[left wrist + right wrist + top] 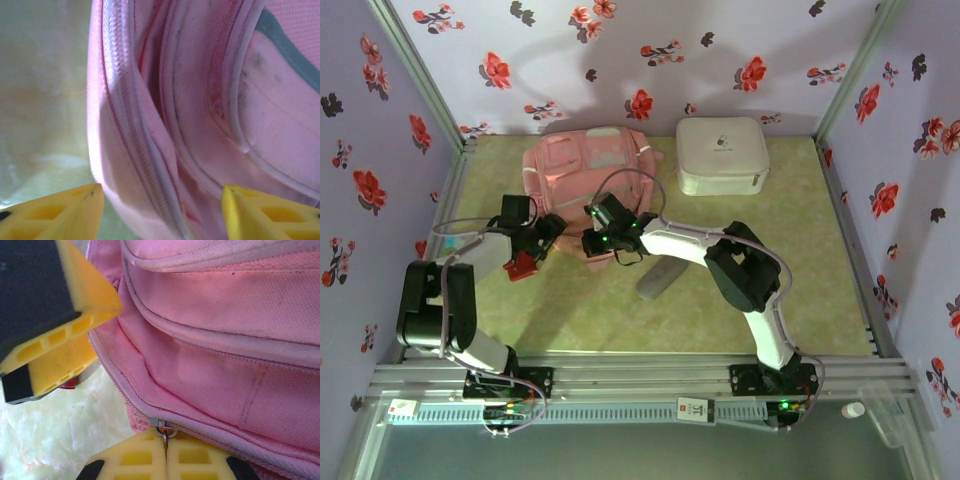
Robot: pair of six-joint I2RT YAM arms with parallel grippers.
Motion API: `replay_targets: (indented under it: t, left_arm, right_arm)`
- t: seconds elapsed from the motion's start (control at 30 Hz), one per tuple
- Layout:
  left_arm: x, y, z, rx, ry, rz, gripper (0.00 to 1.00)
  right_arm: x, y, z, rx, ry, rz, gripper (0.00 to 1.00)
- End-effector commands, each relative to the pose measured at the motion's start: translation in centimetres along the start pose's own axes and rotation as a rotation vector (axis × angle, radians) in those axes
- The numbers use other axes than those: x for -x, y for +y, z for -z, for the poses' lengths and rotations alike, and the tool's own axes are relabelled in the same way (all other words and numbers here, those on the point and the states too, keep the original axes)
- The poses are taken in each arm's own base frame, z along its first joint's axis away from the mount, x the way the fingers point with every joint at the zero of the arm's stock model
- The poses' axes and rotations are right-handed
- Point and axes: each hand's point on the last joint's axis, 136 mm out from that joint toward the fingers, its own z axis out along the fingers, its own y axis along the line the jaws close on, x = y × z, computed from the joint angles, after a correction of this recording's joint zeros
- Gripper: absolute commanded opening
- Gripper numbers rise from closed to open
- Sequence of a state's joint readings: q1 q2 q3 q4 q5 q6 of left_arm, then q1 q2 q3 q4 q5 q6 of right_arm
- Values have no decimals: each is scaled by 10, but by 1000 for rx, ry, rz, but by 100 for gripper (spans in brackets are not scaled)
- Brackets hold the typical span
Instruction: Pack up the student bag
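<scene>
A: So, where's the student bag (pixel 588 165)?
B: Lying on the table (pixel 570 320), far side, left of centre. White case (pixel 721 155) just beside it on the right. Both arms reach in to its near edge.
A: Left gripper (pixel 161 202)?
B: Open. Yellow fingers (pixel 55 212) stand wide apart, w/ a zip line & white piping of the bag right in front of the gap. Can't tell if it's touching the fabric.
A: Right gripper (pixel 166 452)?
B: Pinched shut, tips pressed together on the zip pull (pixel 162 428) at the bag's edge; its metal ring pokes out just above the tips.
A: Anything else?
B: Grey oblong thing (pixel 658 280) on the table by the right forearm, apart from the bag. Red thing (pixel 523 266) by the left arm; can't tell what it is.
</scene>
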State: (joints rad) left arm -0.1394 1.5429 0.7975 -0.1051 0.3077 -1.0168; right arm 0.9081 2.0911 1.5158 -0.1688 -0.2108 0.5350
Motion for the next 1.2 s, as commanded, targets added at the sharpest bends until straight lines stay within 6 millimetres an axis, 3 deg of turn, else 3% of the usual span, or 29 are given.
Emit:
replay_targets:
  t: [0.0, 0.1, 0.27, 0.5, 0.67, 1.0, 1.17]
  left_arm:
    - [-2, -4, -11, -32, 22, 44, 60]
    - [0, 1, -15, -17, 9, 50, 53]
    - [4, 7, -16, 12, -18, 44, 33]
    - [9, 17, -9, 80, -55, -10, 15]
    - [10, 16, -6, 80, -55, -29, 10]
    - [10, 13, 4, 81, -65, -67, 8]
    - [9, 12, 8, 88, -59, -93, 8]
  right_arm:
    - [5, 12, -5, 37, -15, 5, 0]
    - [4, 11, -3, 29, -17, 6, 0]
    - [3, 2, 1, -18, -20, 7, 0]
    - [4, -28, 37, -211, -52, 54, 0]
    - [3, -53, 63, -335, -76, 66, 0]
    - [3, -111, 86, -438, -122, -67, 0]
    - [9, -116, 89, -430, -130, -68, 0]
